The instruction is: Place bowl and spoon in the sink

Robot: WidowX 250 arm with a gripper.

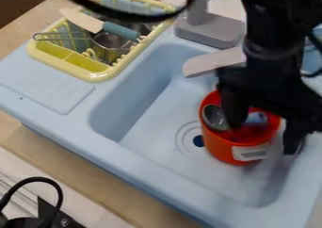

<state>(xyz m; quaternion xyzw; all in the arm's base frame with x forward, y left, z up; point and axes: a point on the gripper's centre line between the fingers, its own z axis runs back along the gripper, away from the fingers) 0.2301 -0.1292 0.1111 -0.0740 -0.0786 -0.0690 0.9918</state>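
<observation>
So the red-orange bowl is sitting upright in the light blue sink, just beside the drain, with the metal spoon in it, its round end up by the rim. There's also something bluish-purple in there, can't really tell what. The black gripper hangs right over the bowl with its fingers well apart, one dipping inside and the other outside, toward the right edge of the view. Gray faucet is behind all that, its spout partly hidden by the arm. Over at upper left, a yellow dish rack on the sink's ledge holds a knife with a teal handle and a small metal pot. Black cable loops around at lower left, near the wooden counter.
</observation>
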